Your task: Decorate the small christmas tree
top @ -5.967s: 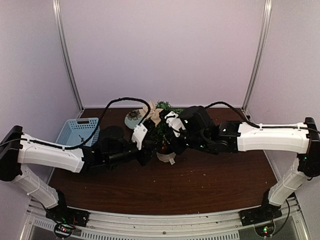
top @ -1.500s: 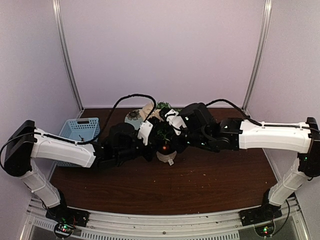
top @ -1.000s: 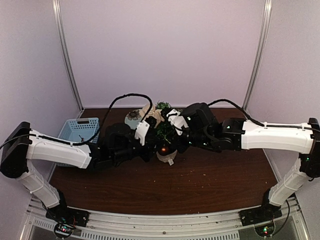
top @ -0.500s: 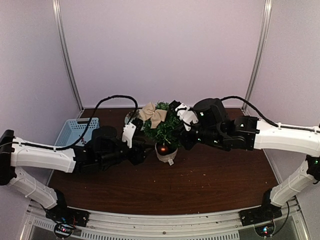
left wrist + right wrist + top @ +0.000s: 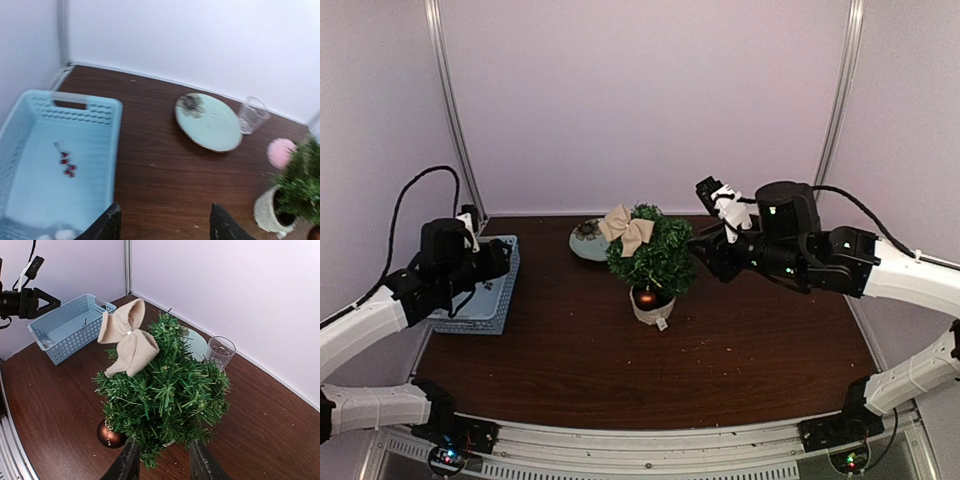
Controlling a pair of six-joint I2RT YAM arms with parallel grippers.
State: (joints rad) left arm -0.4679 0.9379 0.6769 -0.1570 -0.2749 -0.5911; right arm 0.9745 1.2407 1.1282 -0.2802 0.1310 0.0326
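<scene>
The tree (image 5: 662, 262) stood on the bench (image 5: 740, 350) wearing bow (image 5: 628, 228) and baubles (image 5: 646, 297), while left fingers (image 5: 111, 226) hung parted, empty, over the basket (image 5: 114, 145), likely for another ornament, and right fingers (image 5: 128, 465) gaped empty beside it.

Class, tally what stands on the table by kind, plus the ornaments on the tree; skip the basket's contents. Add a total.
Christmas tree: 1
Basket: 1
Plate: 1
Glass cup: 1
Ornaments, bow and two baubles: 3
Total: 7
</scene>
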